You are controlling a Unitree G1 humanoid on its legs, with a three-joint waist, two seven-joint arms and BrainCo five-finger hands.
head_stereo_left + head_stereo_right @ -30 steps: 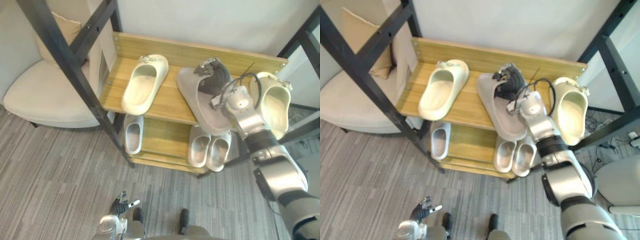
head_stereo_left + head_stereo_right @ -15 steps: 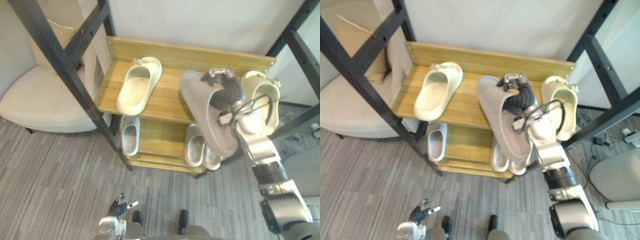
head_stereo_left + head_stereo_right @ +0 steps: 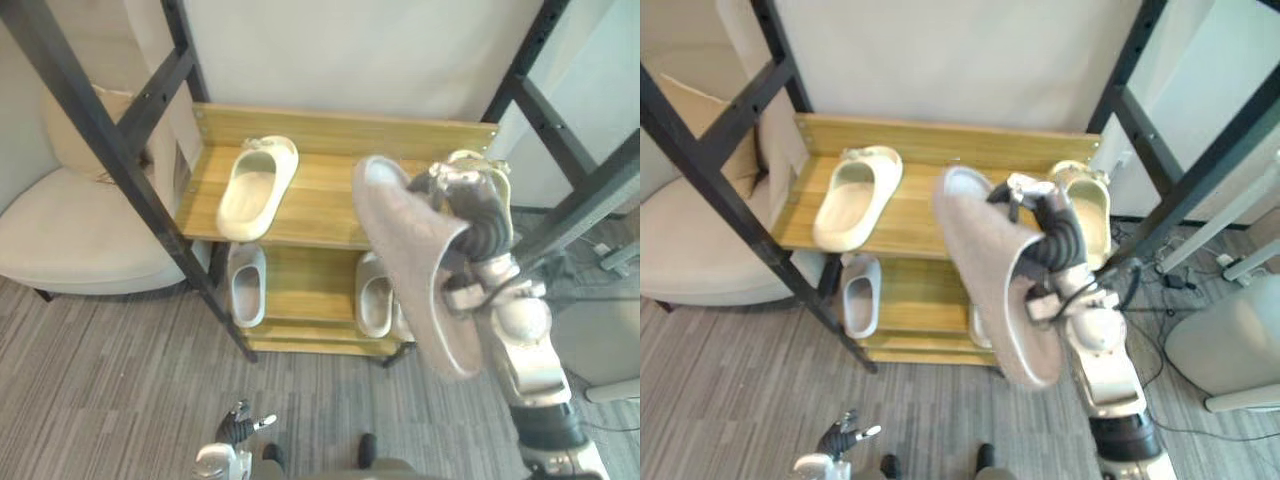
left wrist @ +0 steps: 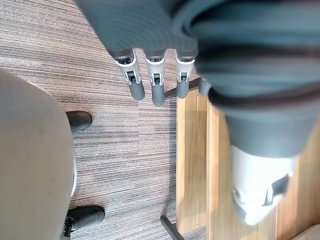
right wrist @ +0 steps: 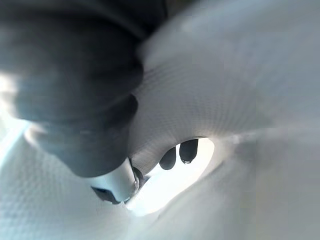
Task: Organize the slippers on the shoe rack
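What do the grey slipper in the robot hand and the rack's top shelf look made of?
Grey slipper: likely soft foam or rubber, matte; its sole shows fine texture and no shine. Top shelf: wood or wood-look laminate, smooth; pale straight grain lines show.

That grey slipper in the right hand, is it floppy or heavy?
Probably light: the right hand holds the grey slipper up by its strap end alone. Likely fairly stiff: the sole looks straight though its far end hangs unsupported. Held at one end, it may swing.
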